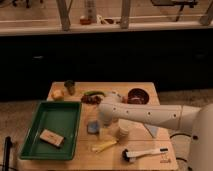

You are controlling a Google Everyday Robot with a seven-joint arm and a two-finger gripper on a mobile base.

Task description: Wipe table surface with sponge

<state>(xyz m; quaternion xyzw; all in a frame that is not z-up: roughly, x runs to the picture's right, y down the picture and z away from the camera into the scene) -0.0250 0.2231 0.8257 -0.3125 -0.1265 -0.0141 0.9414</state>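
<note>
The light wooden table surface (145,142) fills the middle of the camera view. The small blue-grey sponge (93,127) lies flat on it, just right of the green tray. My white arm reaches in from the right across the table. My gripper (103,125) hangs at the arm's end, right beside and partly over the sponge's right edge. The arm hides the contact between gripper and sponge.
A green tray (60,116) with a tan block (52,137) sits at the left. A yellow object (104,146), a pale cup (123,131) and a black-and-white brush (144,153) lie near the front. A dark red bowl (137,95), green item (94,93), dark cup (70,86) and yellow lump (57,94) stand at the back.
</note>
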